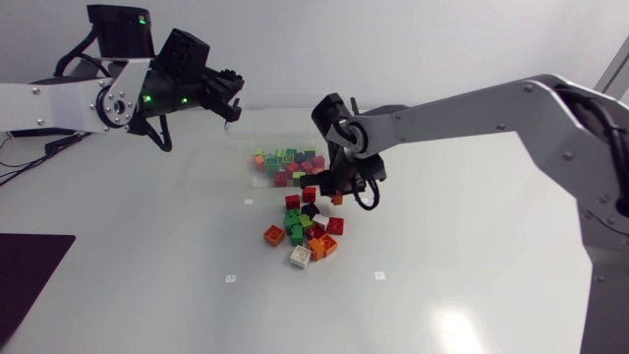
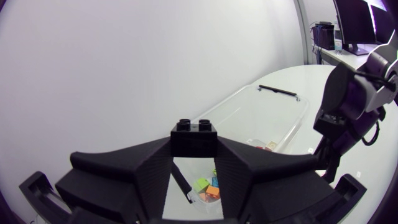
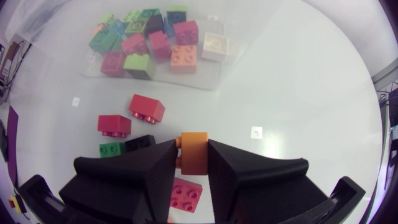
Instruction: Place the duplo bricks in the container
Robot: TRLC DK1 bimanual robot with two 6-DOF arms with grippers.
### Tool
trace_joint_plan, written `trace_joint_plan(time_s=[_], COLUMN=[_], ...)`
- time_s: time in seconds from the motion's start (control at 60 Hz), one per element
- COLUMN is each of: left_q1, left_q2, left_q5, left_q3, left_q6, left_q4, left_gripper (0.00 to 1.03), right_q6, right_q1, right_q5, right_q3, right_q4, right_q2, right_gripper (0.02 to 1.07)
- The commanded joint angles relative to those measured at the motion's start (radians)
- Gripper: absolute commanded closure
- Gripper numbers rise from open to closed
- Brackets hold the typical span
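My left gripper (image 1: 231, 106) hangs high over the table's back left, shut on a black duplo brick (image 2: 194, 137). Beneath and ahead of it lies the clear container (image 2: 267, 115), holding several coloured bricks (image 1: 287, 163). My right gripper (image 1: 332, 189) is just in front of the container (image 1: 257, 177), above the loose pile (image 1: 307, 231), and is shut on an orange brick (image 3: 194, 152). Under it on the table lie two red bricks (image 3: 147, 108), a green brick (image 3: 112, 149), a black one (image 3: 140, 142) and another red one (image 3: 185, 194).
The pile of loose bricks spreads across the table's middle, with a white brick (image 1: 300, 257) nearest the front. A dark mat (image 1: 29, 275) lies at the front left corner. My right arm (image 2: 348, 99) shows beside the container in the left wrist view.
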Motion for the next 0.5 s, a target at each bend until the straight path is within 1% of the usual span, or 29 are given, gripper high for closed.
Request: trace_joint_plan(time_s=[0.0, 0.2, 0.317, 0.35, 0.417, 0.433, 0.467, 0.483], left_q1=[0.000, -0.001, -0.009, -0.011, -0.015, -0.015, -0.015, -0.015], left_q2=[0.064, 0.176, 0.212, 0.216, 0.229, 0.233, 0.235, 0.235], left_q5=[-0.007, -0.008, -0.005, -0.004, 0.005, 0.013, 0.018, 0.019], left_q3=[0.071, 0.204, 0.249, 0.257, 0.286, 0.295, 0.301, 0.310], left_q6=[-0.065, -0.159, -0.188, -0.191, -0.199, -0.199, -0.199, -0.199], left_q4=[-0.006, -0.112, -0.161, -0.174, -0.220, -0.233, -0.246, -0.258], left_gripper=[0.99, 0.98, 0.97, 0.94, 0.81, 0.74, 0.67, 0.57], right_q6=[-0.022, -0.041, -0.046, -0.046, -0.046, -0.046, -0.046, -0.046], right_q1=[-0.008, -0.011, -0.017, -0.019, -0.022, -0.022, -0.022, -0.020], right_q5=[0.007, 0.012, 0.012, 0.012, 0.012, 0.012, 0.012, 0.012], right_q3=[-0.032, -0.029, -0.003, 0.003, 0.020, 0.025, 0.031, 0.035], right_q4=[0.009, 0.003, -0.014, -0.015, -0.021, -0.023, -0.023, -0.024], right_q2=[-0.074, -0.163, -0.190, -0.196, -0.207, -0.207, -0.210, -0.212], right_gripper=[0.79, 0.79, 0.79, 0.79, 0.79, 0.79, 0.79, 0.79])
